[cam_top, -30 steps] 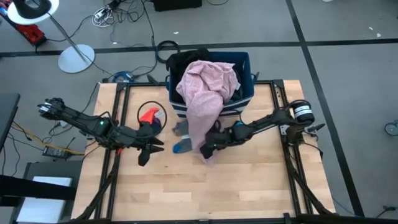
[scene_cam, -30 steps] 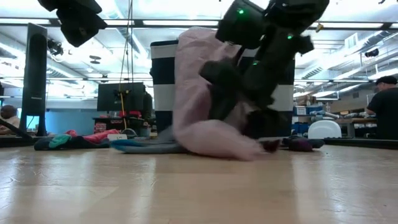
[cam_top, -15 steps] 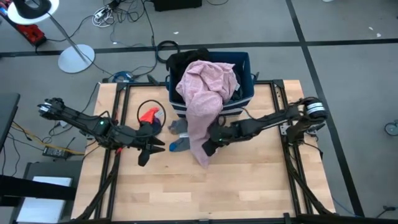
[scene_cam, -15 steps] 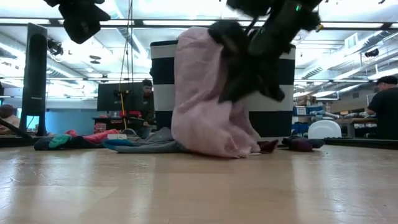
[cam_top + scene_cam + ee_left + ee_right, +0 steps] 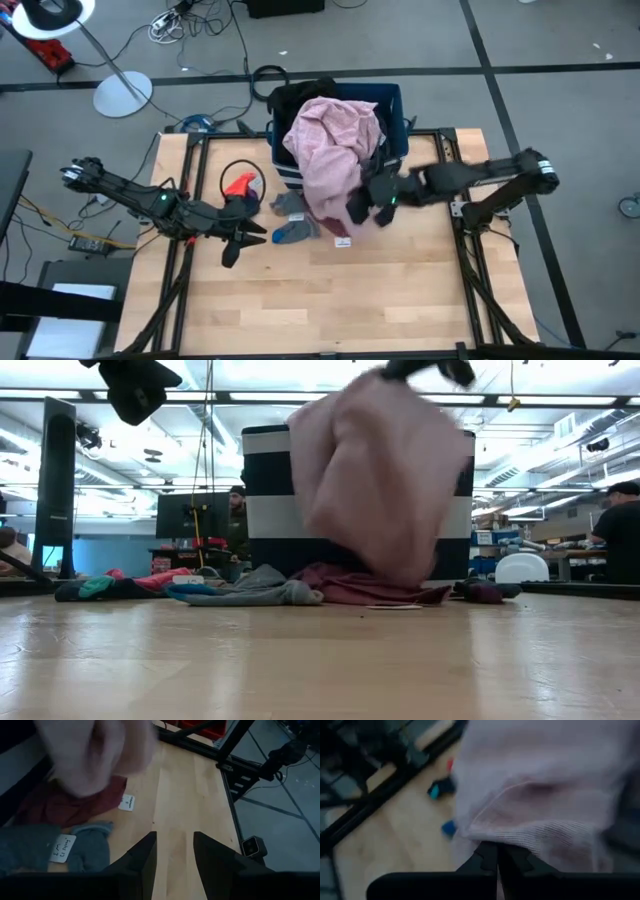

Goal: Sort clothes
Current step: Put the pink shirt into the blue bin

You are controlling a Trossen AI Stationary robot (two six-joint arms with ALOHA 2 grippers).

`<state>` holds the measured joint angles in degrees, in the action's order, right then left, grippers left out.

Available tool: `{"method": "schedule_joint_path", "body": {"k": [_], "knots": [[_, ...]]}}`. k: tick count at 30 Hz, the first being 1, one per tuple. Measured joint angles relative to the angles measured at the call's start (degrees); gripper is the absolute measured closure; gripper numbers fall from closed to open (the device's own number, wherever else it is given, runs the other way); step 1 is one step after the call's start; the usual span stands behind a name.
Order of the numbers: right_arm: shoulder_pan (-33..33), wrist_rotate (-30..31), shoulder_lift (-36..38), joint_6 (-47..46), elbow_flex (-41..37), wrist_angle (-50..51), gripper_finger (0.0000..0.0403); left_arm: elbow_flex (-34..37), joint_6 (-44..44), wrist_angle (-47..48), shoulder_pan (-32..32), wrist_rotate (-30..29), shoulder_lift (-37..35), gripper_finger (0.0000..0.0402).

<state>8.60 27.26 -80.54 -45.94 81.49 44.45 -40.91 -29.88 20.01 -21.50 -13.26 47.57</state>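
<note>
A large pink garment is draped over the dark blue bin, its upper part resting on the bin's rim and contents. My right gripper is shut on its lower end, high above the table in front of the bin. Under it, a maroon piece, a grey piece and a blue sock lie on the table. A red-orange piece lies to the left. My left gripper hovers open left of the sock, with nothing between its fingers. My right gripper pinches a seamed edge of the pink garment's lower end between its two fingers. The fingers slant downward, coming from the table's right. That end is lifted clear of the table and hangs in folds below the fingers, while the rest stays on the bin.
The striped bin stands at the table's far middle with dark clothes inside. White labels lie on the wood beside the maroon piece. More clothes lie at the far left. Bare wood fills the near half. People show in the room beyond.
My right gripper has risen high from the table in front of the bin and gone a little toward the bin, taking the pink garment's lower end with it. That end is now lifted clear, uncovering the maroon piece; the garment's upper part has stayed on the bin.
</note>
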Motion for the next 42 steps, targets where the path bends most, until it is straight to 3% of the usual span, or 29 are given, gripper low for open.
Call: {"method": "schedule_joint_path", "body": {"k": [7, 17, 24, 27, 31, 35, 42], "knots": [[-6.4, 5.0, -5.8, 13.0, 26.5, 16.1, 0.0402, 0.0, 2.2, -0.2, 0.0, -2.5, -0.4, 0.0269], [-20.3, 9.2, -13.5, 34.4, 53.2, 11.4, 0.0403, 0.0, 2.8, -1.4, 0.0, -2.8, -0.7, 0.0269], [-29.6, 8.9, -13.1, 43.6, 52.4, -3.1, 0.0403, 0.0, 2.7, -1.2, 0.0, -2.8, -0.7, 0.0269], [-31.9, 8.9, -13.1, 43.7, 52.3, -0.7, 0.0403, 0.0, 2.7, -1.2, 0.0, -3.5, -0.7, 0.0269], [-33.4, 7.3, -14.2, 41.9, 50.6, 9.9, 0.0403, 0.0, 2.6, -1.2, 0.0, -5.9, -0.7, 0.0269], [-35.7, -0.3, -16.9, 38.3, 44.8, 16.8, 0.0403, 0.0, 2.6, -1.2, 0.0, -8.5, -0.7, 0.0269], [-39.9, -16.7, -22.8, 36.2, 36.4, 17.3, 0.0403, 0.0, 1.4, -1.2, 0.0, -9.6, -0.7, 0.0269]]}}
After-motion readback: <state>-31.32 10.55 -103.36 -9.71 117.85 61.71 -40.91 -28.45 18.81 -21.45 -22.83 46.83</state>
